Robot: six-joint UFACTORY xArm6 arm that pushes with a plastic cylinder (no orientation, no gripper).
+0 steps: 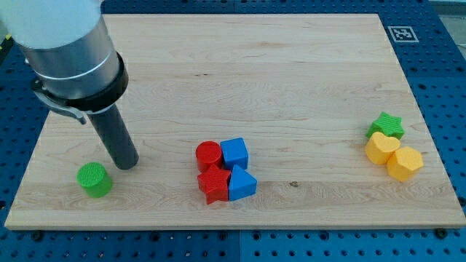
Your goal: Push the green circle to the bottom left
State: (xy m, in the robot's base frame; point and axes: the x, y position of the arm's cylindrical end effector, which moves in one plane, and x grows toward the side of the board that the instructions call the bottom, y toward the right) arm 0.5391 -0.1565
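My tip [127, 163] sits on the counter [291, 87] just up and to the view's right of the green circle [95, 179], not touching. Well right of the circle: a red-and-blue cluster [226, 171].

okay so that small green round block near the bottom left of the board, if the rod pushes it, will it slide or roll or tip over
The small ribbed green circle block stands on its flat end and looks squat, so it will probably slide, not roll or tip. It looks light. Its round side may slip off my tip, now just to its right, if the push is off-centre.
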